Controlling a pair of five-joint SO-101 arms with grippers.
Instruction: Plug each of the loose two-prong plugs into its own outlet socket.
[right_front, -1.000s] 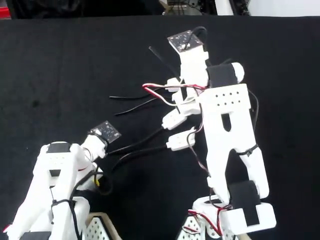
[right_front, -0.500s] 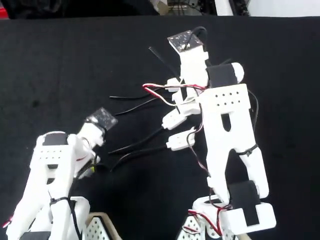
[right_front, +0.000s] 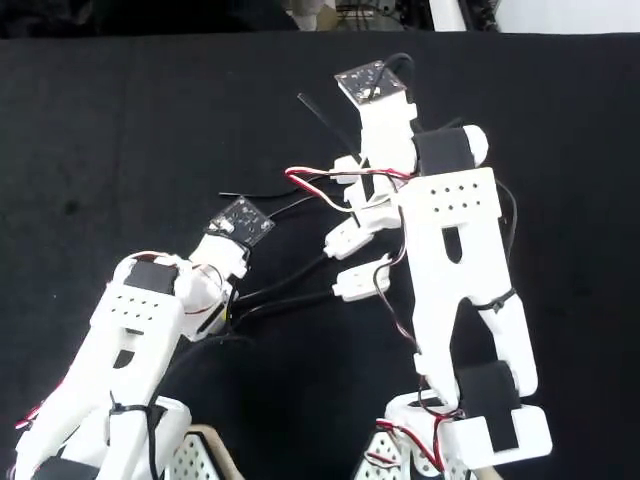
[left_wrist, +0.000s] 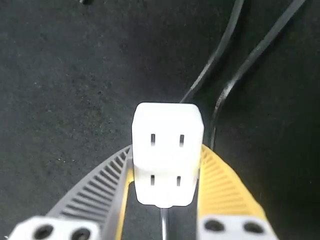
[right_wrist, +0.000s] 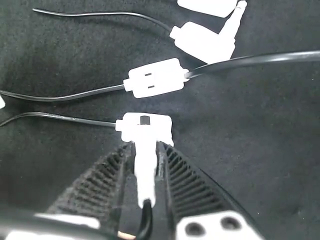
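so the left claw (left_wrist: 166, 167) is clamping a white socket block (left_wrist: 167, 140) by its 2 sides, grey finger on one and yellow on the other, and the block is showing 4 slots in 2 pairs facing straight at the wrist cam. The right claw (right_wrist: 145, 149) is squeezing a slim white plug (right_wrist: 144, 172), long axis running right along the fingers. Its nose is touching a white socket block (right_wrist: 145, 127) with a thin black cord trailing off sideways; can't tell if it's seated or just butting up against it. The bit that matters imo: a free 2-slot socket (right_wrist: 154, 80) is lying just ahead of that claw, past the socket block, but its long axis is sitting crosswise to the plug, so I'm guessing it's going to need a turn and not just a straight push. From above, the right arm (right_front: 455, 260) is hanging right over the white pieces while the left arm (right_front: 130, 340) is sitting off to the side with 2 black cords (right_front: 285, 292) running between them, so the right one is looking way nearer. Everything is lying on a black cloth-covered desk (right_front: 120, 120), matte and a bit fuzzy, so stuff probably isn't sliding much. Room is looking tight: cords and another white connector (right_wrist: 202, 40) are crowding just beyond the socket.
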